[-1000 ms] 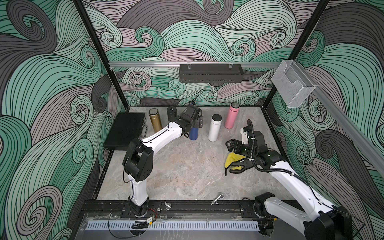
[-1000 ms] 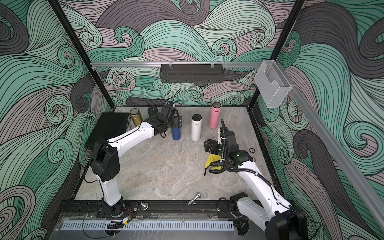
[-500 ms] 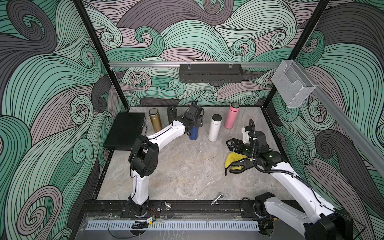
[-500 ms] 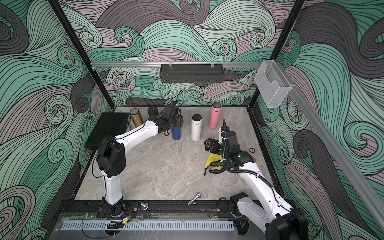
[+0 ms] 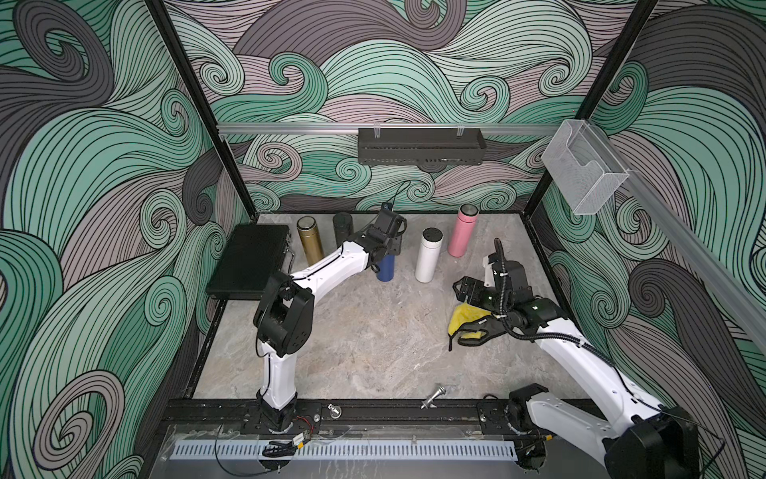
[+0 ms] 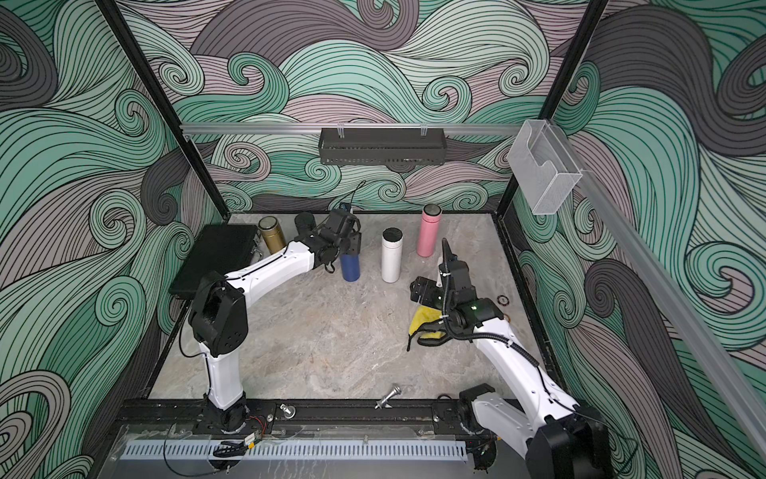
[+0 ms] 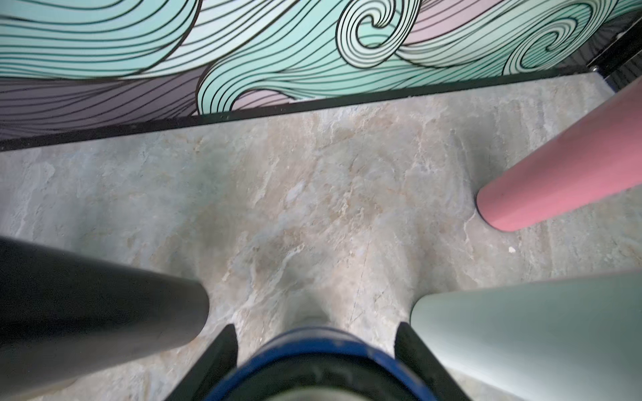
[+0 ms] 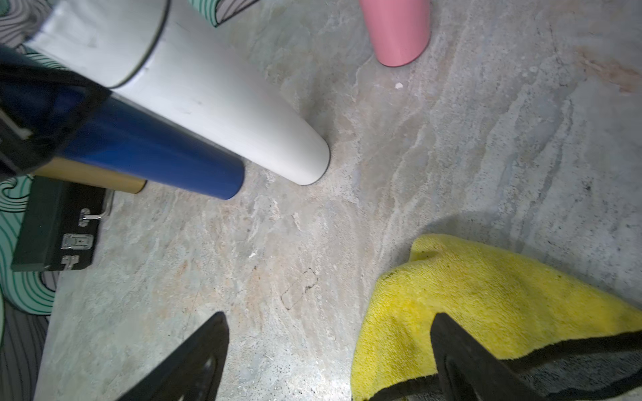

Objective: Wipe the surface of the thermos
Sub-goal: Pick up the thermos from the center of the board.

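Observation:
The blue thermos (image 5: pixel 385 268) (image 6: pixel 350 268) stands upright in the back row, between a black thermos and a white one. My left gripper (image 5: pixel 389 245) (image 6: pixel 350 244) reaches it from the left and is shut on its top; in the left wrist view the blue rim (image 7: pixel 312 347) fills the space between both fingers. A yellow cloth (image 5: pixel 461 317) (image 8: pixel 486 295) with black trim lies on the table at the right. My right gripper (image 5: pixel 467 290) (image 8: pixel 328 319) hangs open just over the cloth's edge, one finger above the cloth, holding nothing.
White thermos (image 5: pixel 428 257), pink thermos (image 5: pixel 462 232), gold thermos (image 5: pixel 310 242) and black thermos (image 5: pixel 343 227) stand close around the blue one. A black case (image 5: pixel 248 261) lies at the left. A metal bolt (image 5: pixel 433 397) lies near the front rail.
My left gripper has closed from open onto the blue thermos's top, its arm shifting slightly. The right arm and the cloth have stayed where they were.

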You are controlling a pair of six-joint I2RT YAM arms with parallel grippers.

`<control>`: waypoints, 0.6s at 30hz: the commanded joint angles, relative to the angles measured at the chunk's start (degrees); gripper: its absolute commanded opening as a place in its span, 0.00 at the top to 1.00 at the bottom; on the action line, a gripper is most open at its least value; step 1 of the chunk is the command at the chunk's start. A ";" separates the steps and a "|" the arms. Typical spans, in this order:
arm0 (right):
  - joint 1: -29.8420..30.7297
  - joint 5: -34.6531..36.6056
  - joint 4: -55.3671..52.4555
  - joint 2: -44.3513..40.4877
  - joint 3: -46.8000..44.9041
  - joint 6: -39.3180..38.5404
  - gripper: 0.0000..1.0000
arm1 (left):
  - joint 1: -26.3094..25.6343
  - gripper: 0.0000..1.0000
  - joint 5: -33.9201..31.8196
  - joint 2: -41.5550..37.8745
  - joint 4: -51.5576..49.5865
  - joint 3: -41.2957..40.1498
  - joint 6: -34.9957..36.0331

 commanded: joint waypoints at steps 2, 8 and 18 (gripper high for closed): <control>-0.40 6.88 -3.48 0.88 -0.57 1.20 0.09 | -0.89 1.00 0.55 -13.07 -6.04 -3.91 -1.13; -0.48 11.30 -5.86 3.61 -2.23 1.62 0.07 | -3.00 1.00 6.80 -24.45 -10.32 -11.60 -3.51; -2.42 13.71 -6.04 9.84 -1.17 0.58 0.04 | -3.67 1.00 7.74 -37.06 -11.04 -21.68 -6.20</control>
